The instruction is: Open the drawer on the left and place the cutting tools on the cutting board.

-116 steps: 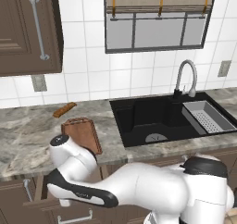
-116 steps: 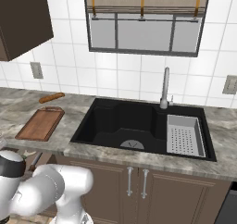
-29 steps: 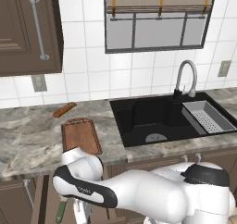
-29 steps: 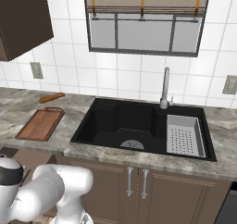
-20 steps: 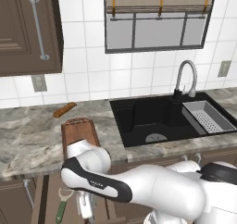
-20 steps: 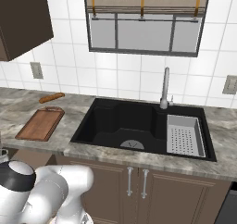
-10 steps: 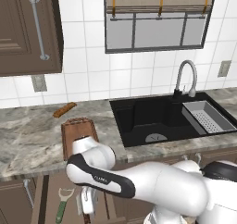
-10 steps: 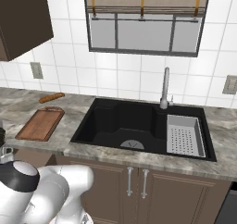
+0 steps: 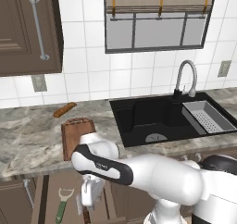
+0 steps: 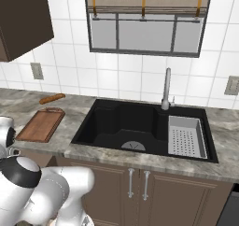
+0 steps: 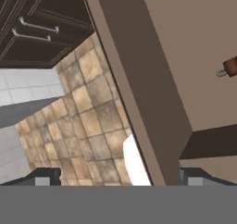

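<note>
- Fingers sit spread wide apart, gripping nothing; one dark tip pokes up at each lower corner of the hand view, over the drawer wall.
- Drawer stands pulled open below the bench.
- Green-handled peeler lies on the drawer floor, just left of the hand.
- Pale shape beyond the drawer's outer wall is part of the robot.
- Cutting board rests on the bench, bread stick behind it.

Matt brown wood lines the drawer; the cutting board is reddish, grooved wood.
</note>
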Motion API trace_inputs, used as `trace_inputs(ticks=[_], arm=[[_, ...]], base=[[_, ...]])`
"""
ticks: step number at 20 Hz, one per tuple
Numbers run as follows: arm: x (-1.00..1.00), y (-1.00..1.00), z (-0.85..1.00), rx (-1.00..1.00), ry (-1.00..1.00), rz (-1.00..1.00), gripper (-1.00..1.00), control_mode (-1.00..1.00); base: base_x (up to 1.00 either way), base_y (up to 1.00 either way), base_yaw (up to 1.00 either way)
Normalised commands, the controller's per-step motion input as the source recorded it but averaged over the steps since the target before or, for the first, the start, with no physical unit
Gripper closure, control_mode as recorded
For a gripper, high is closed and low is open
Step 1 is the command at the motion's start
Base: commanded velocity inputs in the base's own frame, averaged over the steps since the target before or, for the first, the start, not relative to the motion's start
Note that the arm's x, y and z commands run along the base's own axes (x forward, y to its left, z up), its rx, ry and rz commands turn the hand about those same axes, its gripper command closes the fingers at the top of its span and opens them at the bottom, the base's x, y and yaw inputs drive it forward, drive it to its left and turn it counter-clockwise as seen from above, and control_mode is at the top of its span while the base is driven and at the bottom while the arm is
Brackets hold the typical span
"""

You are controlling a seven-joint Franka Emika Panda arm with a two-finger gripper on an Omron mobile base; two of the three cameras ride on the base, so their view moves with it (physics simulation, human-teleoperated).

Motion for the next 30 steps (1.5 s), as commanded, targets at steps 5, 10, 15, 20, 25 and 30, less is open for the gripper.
trace_inputs(ticks=[5, 10, 15, 20, 25, 30], arm=[[0.00, 0.00, 0.00, -0.04, 0.03, -0.28, -1.00, -1.00], [0.00, 0.00, -0.03, -0.15, 0.00, -0.26, -1.00, -1.00], [0.00, 0.00, -0.08, -0.22, 0.00, -0.18, -1.00, -1.00], [0.00, 0.00, -0.04, -0.21, 0.00, -0.08, -1.00, -1.00], [0.06, 0.00, -0.02, -0.13, 0.00, -0.05, -1.00, -1.00], [0.01, 0.00, -0.04, -0.09, 0.00, -0.05, -1.00, -1.00]], base=[[0.00, 0.00, 0.00], [0.00, 0.00, 0.00], [0.00, 0.00, 0.00], [0.00, 0.00, 0.00], [0.00, 0.00, 0.00], [0.00, 0.00, 0.00]])
